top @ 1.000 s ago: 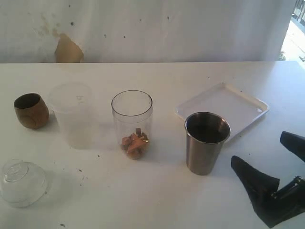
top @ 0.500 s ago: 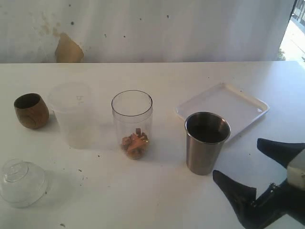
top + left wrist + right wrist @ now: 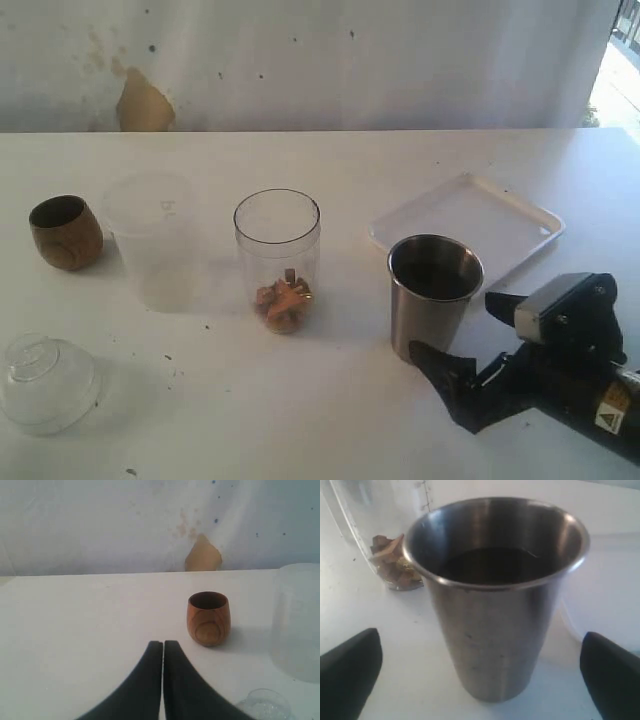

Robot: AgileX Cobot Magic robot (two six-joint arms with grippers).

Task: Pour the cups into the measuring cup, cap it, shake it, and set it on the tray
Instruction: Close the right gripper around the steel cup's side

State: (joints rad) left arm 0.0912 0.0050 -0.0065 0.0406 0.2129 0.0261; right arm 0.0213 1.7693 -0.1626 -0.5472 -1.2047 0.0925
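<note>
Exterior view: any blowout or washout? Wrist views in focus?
Exterior view: top-right corner blown out; frosted cup nearly melts into the white table. Left wrist view: wooden cup fairly sharp. Right wrist view: steel tumbler clear, soft glare along its rim.

A bare robot-testing room: plain white table (image 3: 300,420) under the right gripper (image 3: 452,325), stained white wall (image 3: 400,60) with a brown patch (image 3: 143,105) well beyond it.
</note>
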